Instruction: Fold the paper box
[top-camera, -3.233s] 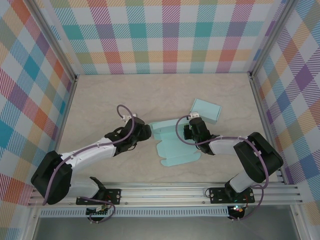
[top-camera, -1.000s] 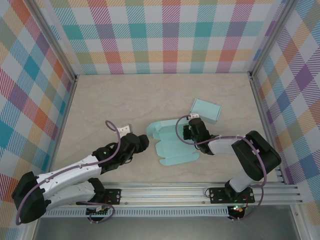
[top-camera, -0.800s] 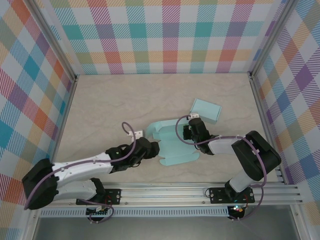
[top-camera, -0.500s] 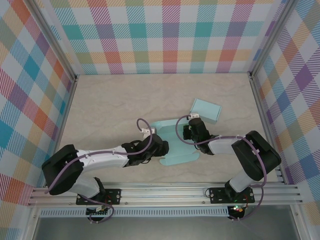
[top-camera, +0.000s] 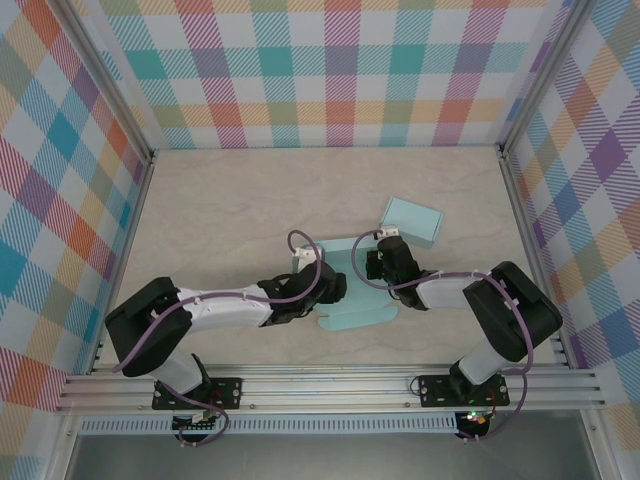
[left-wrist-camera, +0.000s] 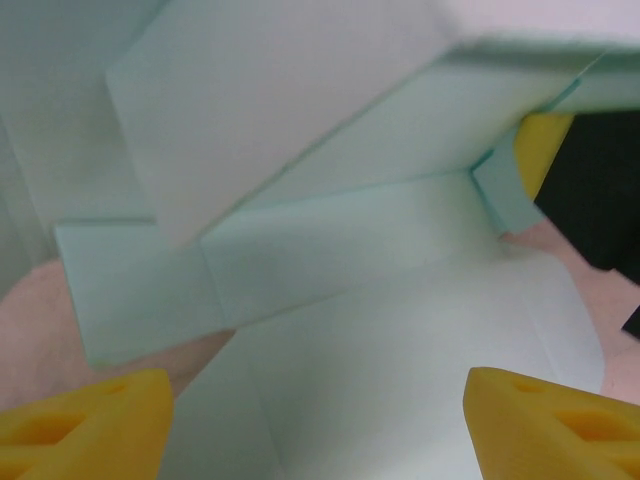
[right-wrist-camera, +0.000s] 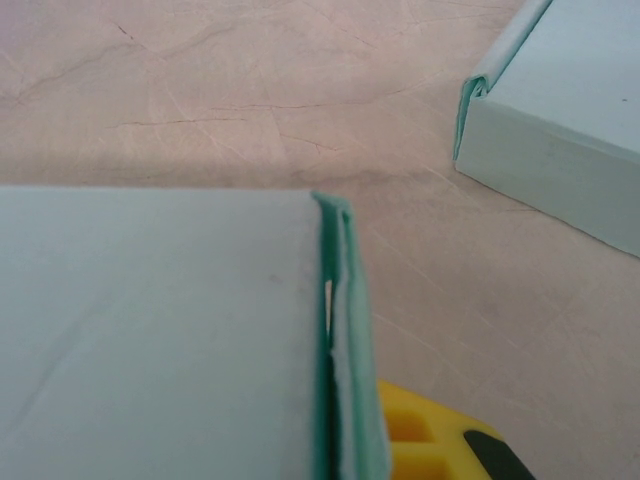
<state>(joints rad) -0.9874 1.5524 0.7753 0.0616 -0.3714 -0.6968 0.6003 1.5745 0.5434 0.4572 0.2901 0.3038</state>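
Top external shows the box (top-camera: 358, 312) lying mid-way across the surface (top-camera: 220, 210), between both arms. The right claw (top-camera: 377, 266) is clamped on its right wall (doubled over). The left claw (top-camera: 336, 286), fingers apart, sits over the box's left side, with the loose flap just ahead.

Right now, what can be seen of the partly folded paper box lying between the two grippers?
The paper box is pale mint-green thin card, creased into panels and flaps, and only partly folded. Its base lies flat on the table, with one side wall raised and doubled over. The right gripper is shut on that doubled wall. The open left gripper hovers over the base, a tilted panel ahead of it. A finished box lies apart behind it.
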